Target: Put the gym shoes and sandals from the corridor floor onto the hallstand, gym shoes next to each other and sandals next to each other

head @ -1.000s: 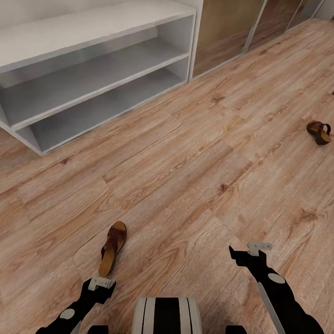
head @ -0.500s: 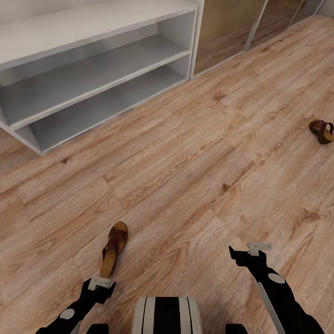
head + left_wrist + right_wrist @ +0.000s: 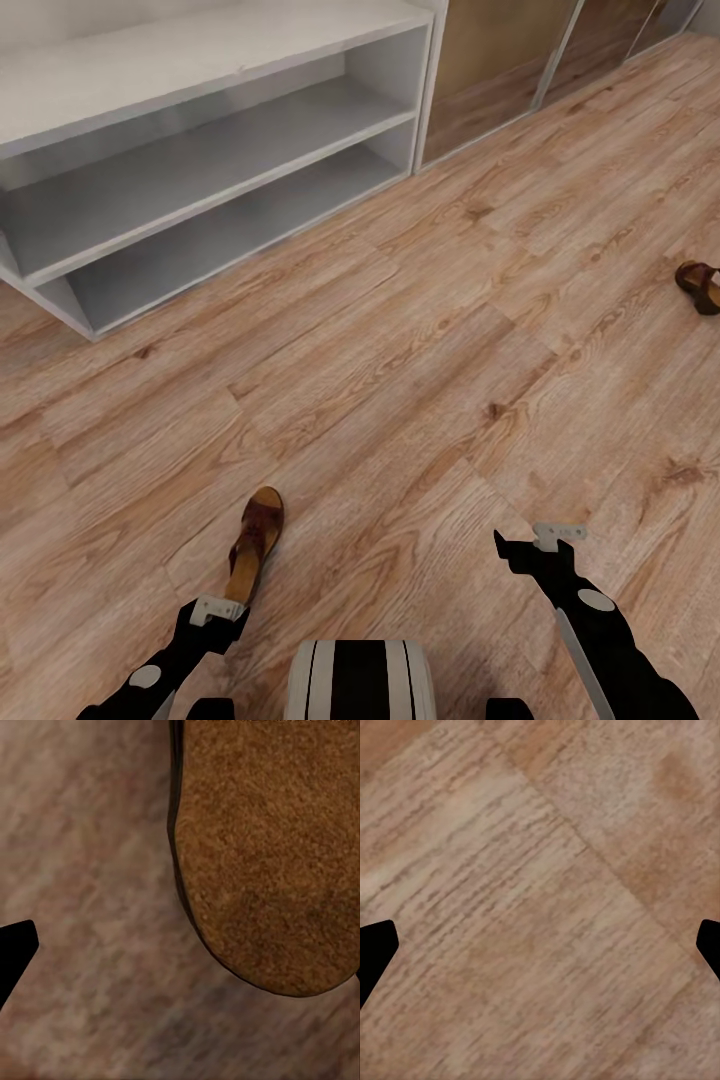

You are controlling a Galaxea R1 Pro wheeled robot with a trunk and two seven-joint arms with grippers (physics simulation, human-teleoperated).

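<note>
While left gripper [image 3: 218, 611] hangs spread over near sandal [image 3: 255, 542] heel, right gripper [image 3: 530, 545] spread, second sandal [image 3: 699, 285] far right of it

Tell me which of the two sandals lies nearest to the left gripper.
The sandal directly ahead of the left gripper, its tan heel almost at the fingertips. The other sandal lies far off at the head view's right edge.

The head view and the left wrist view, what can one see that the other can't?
The head view alone takes in the grey-white shoe rack, a second sandal far off to the right, and both grippers, left gripper and right gripper. The left wrist view alone gives the near sandal's fuzzy tan footbed up close. Both share that near sandal and the wood-plank floor.
</note>
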